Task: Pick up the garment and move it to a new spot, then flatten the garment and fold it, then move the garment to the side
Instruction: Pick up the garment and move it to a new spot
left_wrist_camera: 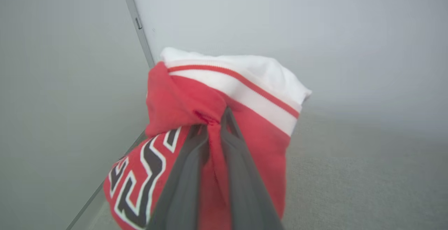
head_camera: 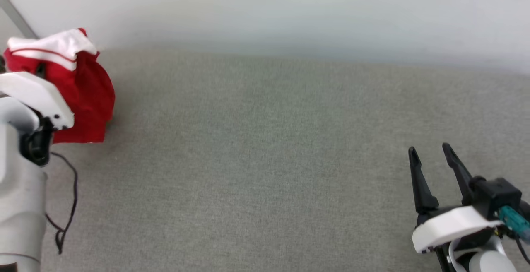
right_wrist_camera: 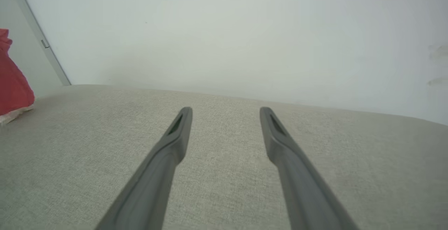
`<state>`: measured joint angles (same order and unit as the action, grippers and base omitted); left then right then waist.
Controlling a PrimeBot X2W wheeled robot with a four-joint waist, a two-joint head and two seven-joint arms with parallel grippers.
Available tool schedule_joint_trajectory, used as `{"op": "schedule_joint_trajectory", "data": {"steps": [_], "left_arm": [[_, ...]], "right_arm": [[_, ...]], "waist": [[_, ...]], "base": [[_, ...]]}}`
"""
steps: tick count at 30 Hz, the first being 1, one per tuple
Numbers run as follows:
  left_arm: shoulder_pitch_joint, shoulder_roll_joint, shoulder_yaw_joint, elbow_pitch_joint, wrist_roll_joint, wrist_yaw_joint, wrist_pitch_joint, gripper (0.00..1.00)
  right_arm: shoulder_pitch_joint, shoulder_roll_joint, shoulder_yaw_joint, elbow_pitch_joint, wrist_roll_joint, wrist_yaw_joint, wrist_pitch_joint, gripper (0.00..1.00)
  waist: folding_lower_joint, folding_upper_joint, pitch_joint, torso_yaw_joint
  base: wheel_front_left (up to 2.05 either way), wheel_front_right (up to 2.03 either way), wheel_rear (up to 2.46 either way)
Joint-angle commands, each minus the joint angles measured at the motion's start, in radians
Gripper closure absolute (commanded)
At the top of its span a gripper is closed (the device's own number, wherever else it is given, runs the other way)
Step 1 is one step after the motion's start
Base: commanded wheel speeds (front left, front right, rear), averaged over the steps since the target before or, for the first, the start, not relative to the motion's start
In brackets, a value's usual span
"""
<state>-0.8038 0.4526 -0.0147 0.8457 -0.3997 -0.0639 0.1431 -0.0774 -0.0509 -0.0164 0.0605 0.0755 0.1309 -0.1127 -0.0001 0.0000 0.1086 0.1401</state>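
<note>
Holds the garment in the left jaws, clamped on a gathered red fold just below the white striped sleeve, at the far-left corner of the grey cloth surface; bunched, long axis roughly upright, lower hem at or just above the cloth, cannot tell which. Shows the right jaws spread wide and empty near the front-right edge, well apart from the garment, far off to their left. Probably calls for a carry by 1 arm, the left, rightward toward the bare middle.
</note>
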Motion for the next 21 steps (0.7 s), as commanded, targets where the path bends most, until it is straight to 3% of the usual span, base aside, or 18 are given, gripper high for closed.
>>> {"op": "schedule_joint_trajectory", "data": {"steps": [1,5,10,21], "left_arm": [[-0.008,-0.018,-0.015,-0.018,0.017,0.004,-0.056,1.0],[-0.006,-0.05,-0.036,-0.041,0.032,0.008,-0.126,1.0],[0.018,-0.129,-0.075,-0.088,0.04,0.004,-0.207,1.0],[0.189,-0.354,-0.255,-0.17,0.03,-0.044,-0.247,1.0]], "right_arm": [[0.033,0.001,-0.008,-0.004,0.0,0.0,0.008,0.0],[0.062,0.001,-0.013,-0.015,0.006,0.0,0.02,0.0],[0.093,0.001,-0.018,-0.047,0.007,0.0,0.044,0.0],[0.143,0.001,-0.033,-0.129,0.011,0.0,0.095,0.0]], "waist": [[0.0001,0.0,-0.072,-0.023],[0.0001,0.0,-0.105,-0.053],[0.0001,0.0,-0.13,-0.117],[0.0001,0.0,-0.124,-0.25]], "base": [[0.0,0.0,0.0],[0.0,0.0,0.0],[0.0,0.0,0.0],[0.0,0.0,0.0]]}}
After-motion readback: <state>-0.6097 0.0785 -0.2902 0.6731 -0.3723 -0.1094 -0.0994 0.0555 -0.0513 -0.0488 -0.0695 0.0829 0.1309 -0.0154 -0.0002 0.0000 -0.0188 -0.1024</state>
